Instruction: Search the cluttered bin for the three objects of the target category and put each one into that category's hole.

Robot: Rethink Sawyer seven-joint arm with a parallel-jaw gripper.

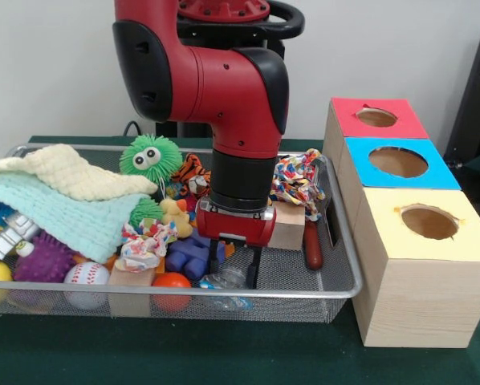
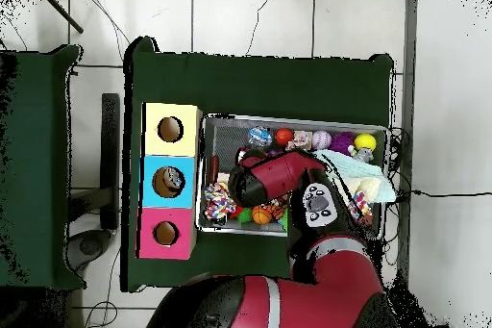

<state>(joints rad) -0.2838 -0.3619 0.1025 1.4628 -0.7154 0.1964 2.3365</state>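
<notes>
Green cloth covers the table [image 1: 224,353] in the front view, where a wire bin [image 1: 336,273] holds the clutter and three wooden boxes stand at its three o'clock side, red [image 1: 376,118], blue [image 1: 398,162] and yellow [image 1: 429,222] tops each with a round hole. Down inside the bin, the gripper [image 1: 236,269] has its dark fingers parted over a crumpled clear plastic bottle [image 1: 224,282] at the near rim, with a blue toy [image 1: 188,255] just beside it. To do this well, I judge the fingers should straddle the bottle squarely before closing, clear of the mesh. From overhead, the arm hides the gripper; the boxes sit at nine o'clock of the bin [image 2: 216,124].
</notes>
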